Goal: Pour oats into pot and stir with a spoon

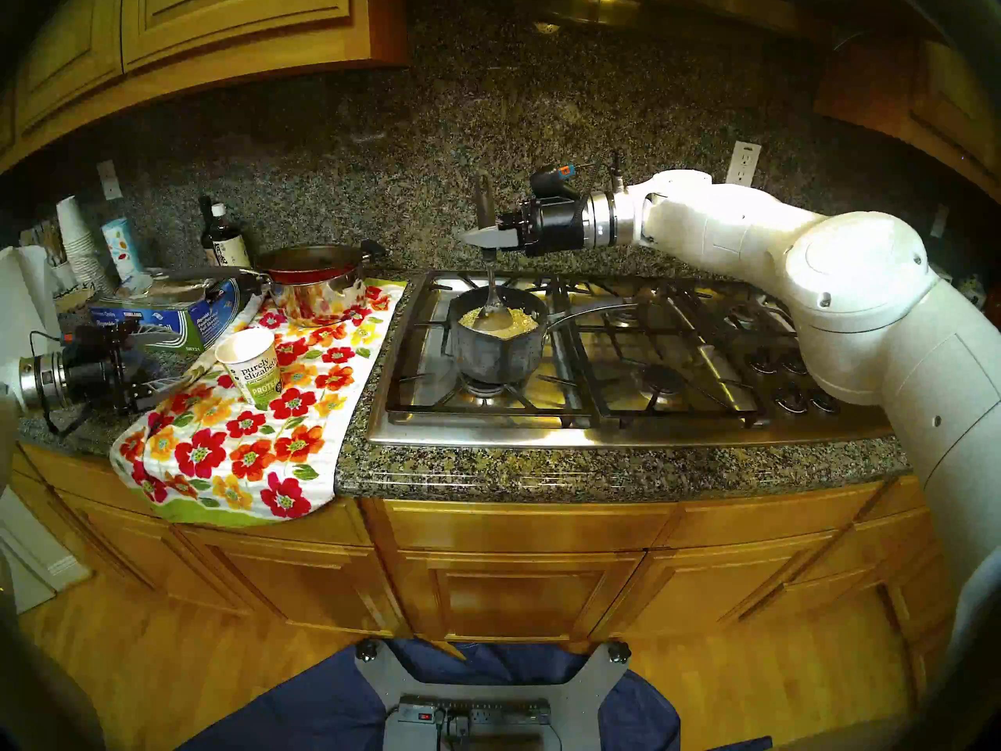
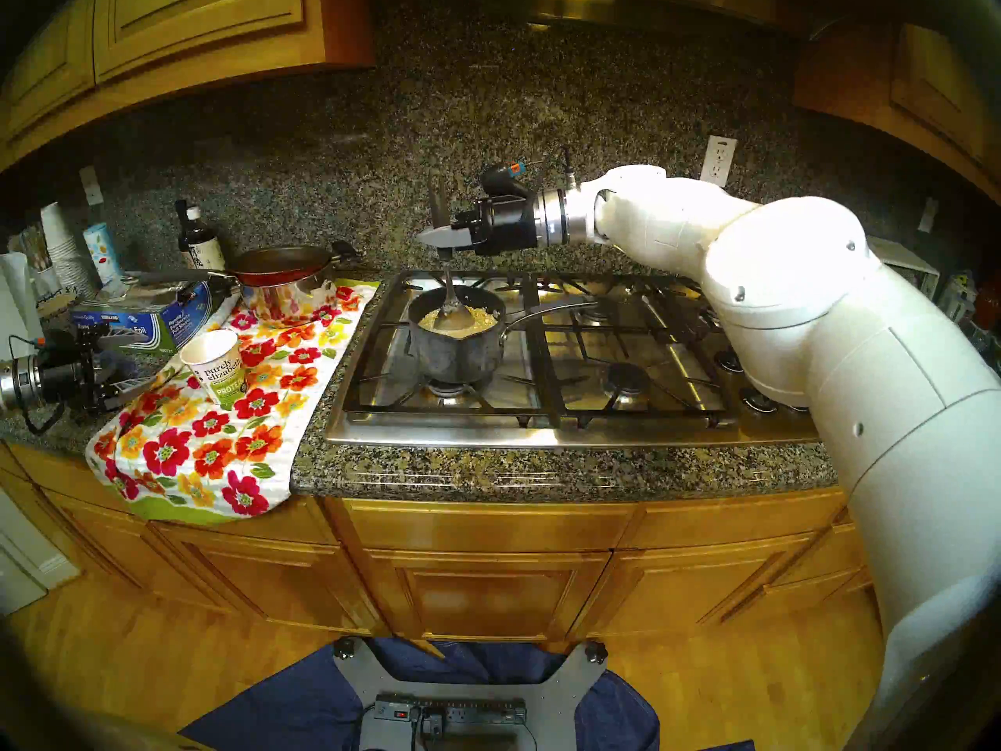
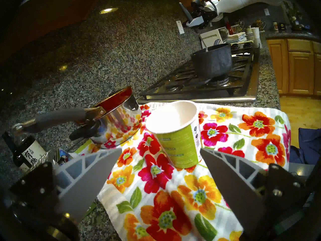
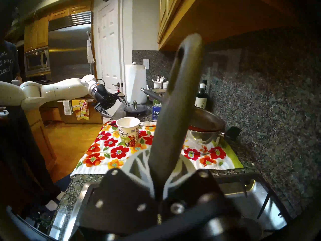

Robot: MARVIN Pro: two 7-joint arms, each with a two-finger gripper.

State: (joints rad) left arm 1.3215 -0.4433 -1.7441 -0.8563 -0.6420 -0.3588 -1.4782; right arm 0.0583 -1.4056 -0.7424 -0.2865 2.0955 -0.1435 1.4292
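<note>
Pinching the spoon (image 1: 490, 294) upright at frame centre, right tool (image 1: 483, 237) dips its bowl into oats (image 1: 522, 318) inside the pot (image 1: 495, 349); left tool (image 3: 159, 167) spread, empty, lower left.

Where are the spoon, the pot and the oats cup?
spoon (image 1: 494, 312), head left view, on its bowl in the oats.
pot (image 1: 495, 354), head left view, on its front wall.
oats cup (image 3: 180, 148), left wrist view, on its green side.

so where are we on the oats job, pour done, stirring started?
Pour looks done: the oats are in the pot on the stove, and the paper cup stands upright on the floral towel. In hand: the right gripper is shut on the spoon, bowl down in the oats. Left gripper open, idle. Left: the stirring itself.
</note>
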